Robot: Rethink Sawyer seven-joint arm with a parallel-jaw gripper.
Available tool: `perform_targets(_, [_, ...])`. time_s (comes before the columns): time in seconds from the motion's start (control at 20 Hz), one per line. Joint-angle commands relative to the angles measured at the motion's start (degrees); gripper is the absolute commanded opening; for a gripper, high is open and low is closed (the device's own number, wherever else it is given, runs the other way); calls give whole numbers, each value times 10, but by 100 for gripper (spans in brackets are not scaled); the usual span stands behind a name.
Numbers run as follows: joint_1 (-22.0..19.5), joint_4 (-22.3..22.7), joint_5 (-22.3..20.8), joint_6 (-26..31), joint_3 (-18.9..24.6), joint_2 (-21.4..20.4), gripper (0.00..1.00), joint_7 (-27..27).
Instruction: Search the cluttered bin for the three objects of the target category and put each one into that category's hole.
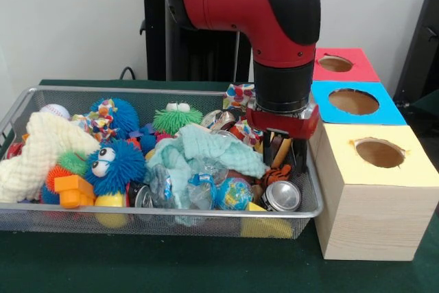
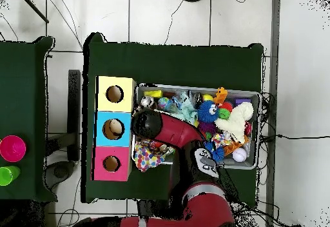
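Observation:
The wire-mesh bin [image 1: 158, 212] is full of clutter; it also shows in the overhead view [image 2: 193, 87]. My gripper [image 1: 282, 159] is down inside its right end, next to the boxes. Its fingers [image 1: 300, 156] stand apart, open, with a narrow orange thing [image 1: 282, 151] between them; I cannot tell what it is. In the overhead view the arm's wrist [image 2: 147, 122] hides the gripper. The red-topped box's hole [image 1: 335, 64] is at the far end of the box row and also shows in the overhead view [image 2: 111, 164]. A pale yellow shape [image 1: 264, 226] lies at the bin's front right corner.
The blue-topped box's hole [image 1: 353, 101] and the yellow-topped box's hole [image 1: 379, 152] lie nearer the camera. In the bin are a metal can [image 1: 281, 195], a globe ball [image 1: 234, 193], a pale green cloth [image 1: 206, 149], a blue puffer with eyes [image 1: 113, 166], a green puffer [image 1: 176, 118] and a cream cloth [image 1: 41, 152].

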Motion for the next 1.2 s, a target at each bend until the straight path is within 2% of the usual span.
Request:
perform_targets(0.05, [17, -8, 23, -34, 28, 57, 100, 114])
perform_targets(0.6, [33, -31, 29, -48, -15, 69, 100, 113])
perform_targets(1.05, [53, -64, 27, -96, -35, 119, 100, 107])
perform_targets(1.1, [52, -61, 27, -100, -32, 118, 0, 107])
perform_targets(1.2, [52, -62, 27, -100, -31, 118, 0, 106])
